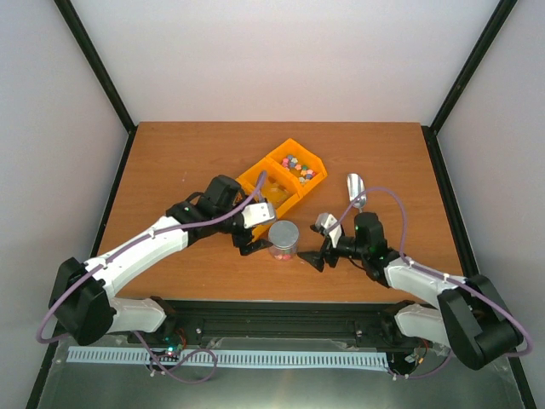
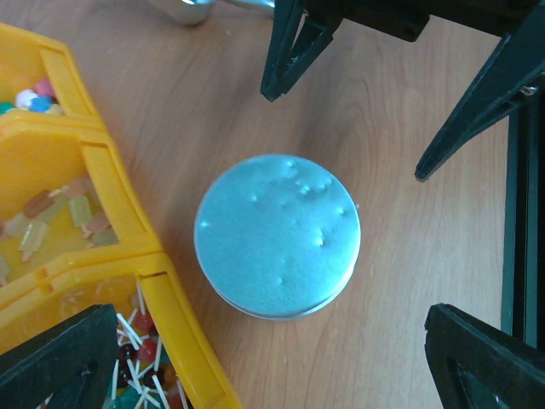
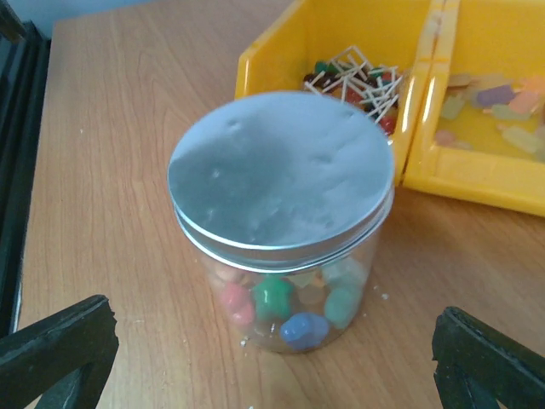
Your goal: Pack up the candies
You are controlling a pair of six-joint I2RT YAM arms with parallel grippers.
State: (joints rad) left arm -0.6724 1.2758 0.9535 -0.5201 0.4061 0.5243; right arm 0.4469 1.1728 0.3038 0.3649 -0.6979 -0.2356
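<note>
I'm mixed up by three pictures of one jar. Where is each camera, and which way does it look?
Top external: high behind the arms, looking down on the table, jar and yellow bins; both arms show.
Left wrist: above the jar, facing straight down on its lid; left jaws at the bottom corners.
Right wrist: beside the jar, angled down at its candies and the bins; right jaws at the bottom corners.
Shared: all three see the jar and bins.
</note>
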